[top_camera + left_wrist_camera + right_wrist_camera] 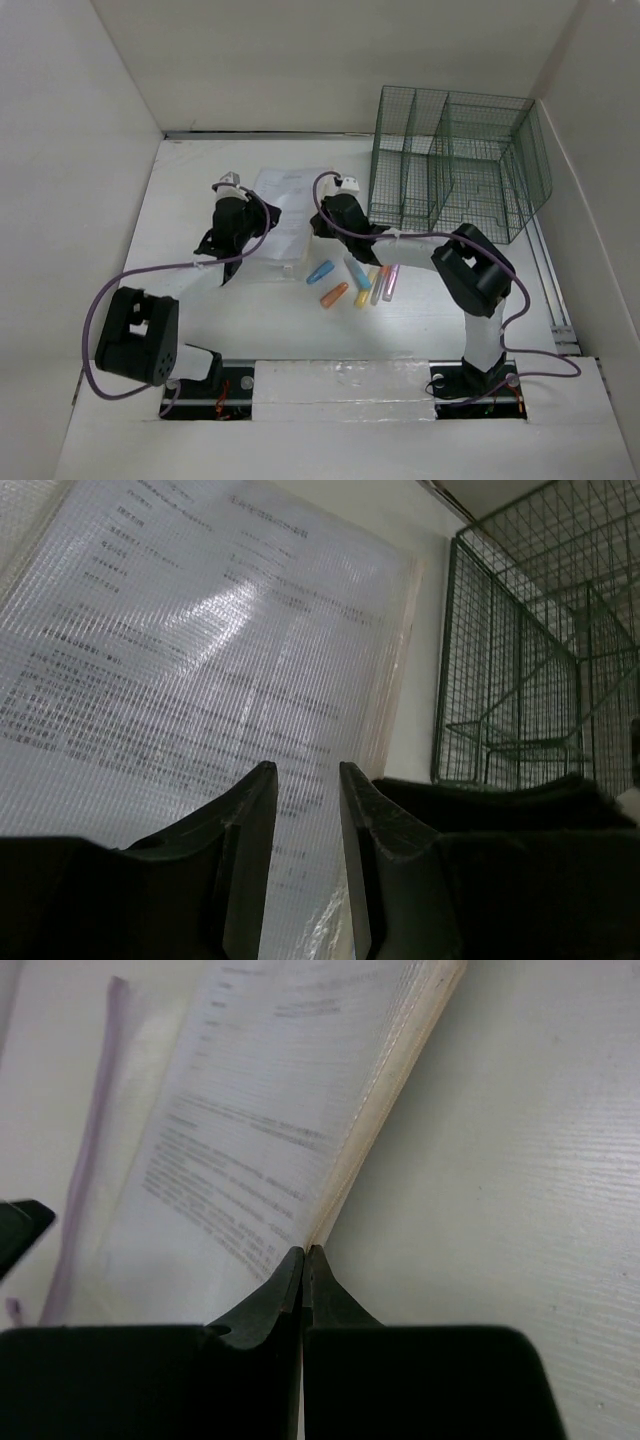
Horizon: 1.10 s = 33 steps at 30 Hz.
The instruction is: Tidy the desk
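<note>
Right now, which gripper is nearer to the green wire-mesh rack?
Right. The right gripper is shut on the edge of the document sleeve facing the green wire-mesh rack; the left gripper is at its opposite side.

On desk (300,330), sleeve (290,200) lies left of rack (455,165) (markers (355,283) nearer).

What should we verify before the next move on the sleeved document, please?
1. Right gripper shut at the edge of the sleeved document: ok.
2. Edge really pinched between its fingers: ok.
3. Left gripper gripping the document: not ok, jaws apart above it.
4. Green wire rack upright on the desk: ok.
5. Markers off the document: cannot tell, one lies close to its corner.
</note>
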### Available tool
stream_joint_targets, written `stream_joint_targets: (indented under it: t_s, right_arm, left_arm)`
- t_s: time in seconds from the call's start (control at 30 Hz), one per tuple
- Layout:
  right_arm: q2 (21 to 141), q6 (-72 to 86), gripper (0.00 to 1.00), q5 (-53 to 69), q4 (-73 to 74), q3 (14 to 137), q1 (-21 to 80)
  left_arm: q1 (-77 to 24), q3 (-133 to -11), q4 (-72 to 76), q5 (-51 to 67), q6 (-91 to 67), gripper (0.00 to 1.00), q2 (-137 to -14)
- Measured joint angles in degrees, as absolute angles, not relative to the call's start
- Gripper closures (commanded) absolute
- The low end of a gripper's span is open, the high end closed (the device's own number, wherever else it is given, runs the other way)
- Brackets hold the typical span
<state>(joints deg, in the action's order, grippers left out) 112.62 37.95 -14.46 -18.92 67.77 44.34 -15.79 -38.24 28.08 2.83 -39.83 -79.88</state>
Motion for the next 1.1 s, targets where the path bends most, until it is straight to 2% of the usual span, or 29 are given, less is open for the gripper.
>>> stream_joint_targets:
  t_s: [0.13,0.23,0.27,0.37,0.43,0.6,1.1]
  right_arm:
    - [109.8,36.7,1.0,-13.3,-19.7,67.8,44.3]
    - [109.4,35.8,1.0,-12.0,-19.9,68.1,44.3]
    - [109.4,35.5,1.0,-11.7,-19.8,68.2,44.3]
    - [109.4,35.1,1.0,-10.3,-19.6,68.3,44.3]
    - [109.4,34.8,1.0,-9.5,-19.6,68.6,44.3]
    - [109.4,34.2,1.0,-7.3,-19.1,69.0,44.0]
    - [109.4,34.5,1.0,2.9,-20.0,69.8,40.8]
  left_arm:
    - [-21.3,-35.3,26.3,2.6,-35.7,0.68,-74.3]
    - [-26.7,-34.5,24.9,2.5,-33.1,0.56,-71.4]
    - [-27.6,-34.0,24.7,2.6,-32.4,0.46,-70.1]
    - [-29.2,-33.3,23.6,1.7,-30.4,0.38,-67.4]
    - [-31.0,-33.5,23.2,-0.3,-29.0,0.39,-67.2]
    - [-36.8,-34.7,19.9,-5.3,-25.7,0.54,-69.6]
    - [-39.9,-36.8,14.7,-16.4,-21.6,0.5,-72.4]
